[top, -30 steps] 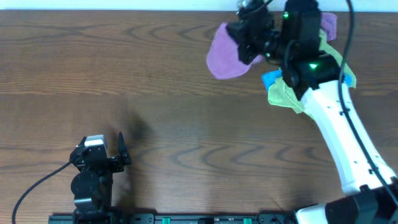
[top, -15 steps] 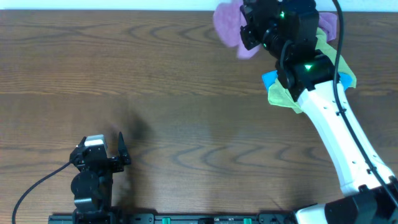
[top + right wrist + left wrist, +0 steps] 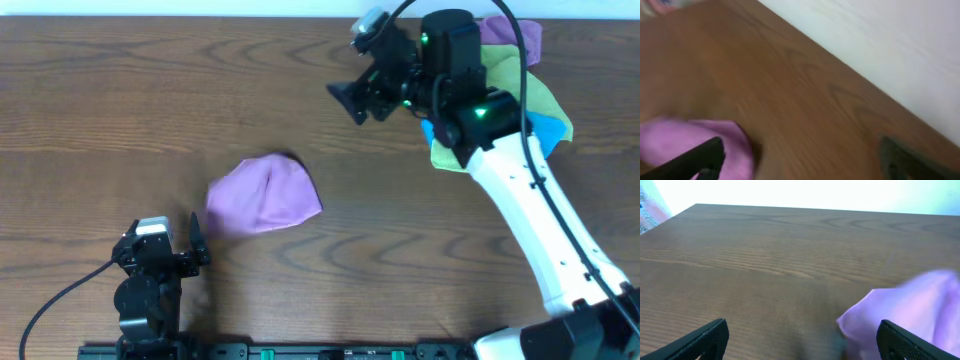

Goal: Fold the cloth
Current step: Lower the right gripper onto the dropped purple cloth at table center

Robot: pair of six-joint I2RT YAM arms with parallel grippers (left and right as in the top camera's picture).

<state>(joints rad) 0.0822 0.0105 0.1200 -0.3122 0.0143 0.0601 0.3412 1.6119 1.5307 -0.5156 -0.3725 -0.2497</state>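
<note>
The cloth (image 3: 265, 195) shows as a rounded, bunched mound on the table (image 3: 150, 110), lower centre-left of the overhead view, just up and right of the left gripper (image 3: 165, 225). That gripper sits at the lower left with its fingers spread and nothing between them. The right gripper (image 3: 358, 80) hangs at the upper centre, well apart from the cloth, fingers also spread wide and holding nothing. Under its arm, at the upper right, lie a green cloth (image 3: 540, 100), a blue cloth (image 3: 435, 128) and a second purple cloth (image 3: 522, 38)
</note>
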